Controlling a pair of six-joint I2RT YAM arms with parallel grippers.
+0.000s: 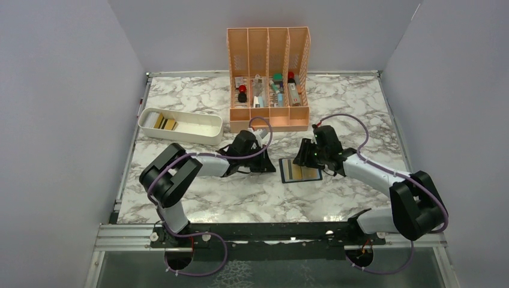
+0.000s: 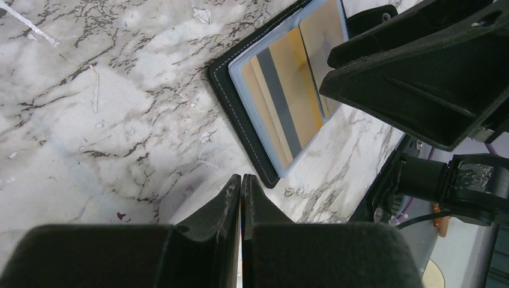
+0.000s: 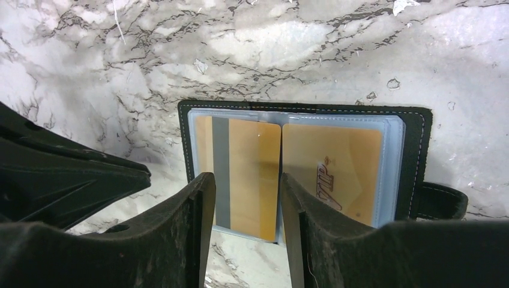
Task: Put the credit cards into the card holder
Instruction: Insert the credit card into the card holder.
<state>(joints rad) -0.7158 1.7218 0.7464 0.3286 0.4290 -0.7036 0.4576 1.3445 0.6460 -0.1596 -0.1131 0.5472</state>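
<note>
Card holder (image 1: 300, 170) open flat on tabletop (image 1: 240, 198), two gold cards (image 3: 333, 168) pocketed. Right end effector (image 3: 243, 180) released, poised over it; left end effector (image 2: 241, 180) clenched (nothing visibly held). Next, likely: adjust card holder with both end effectors.

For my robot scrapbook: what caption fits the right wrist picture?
Right gripper open over the unfolded card holder, gold cards in its pockets.

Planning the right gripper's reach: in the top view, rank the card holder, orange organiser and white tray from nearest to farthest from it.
1. Card holder, just beneath it, mid-table.
2. Orange organiser, behind it toward the back.
3. White tray, far to the left.
</note>
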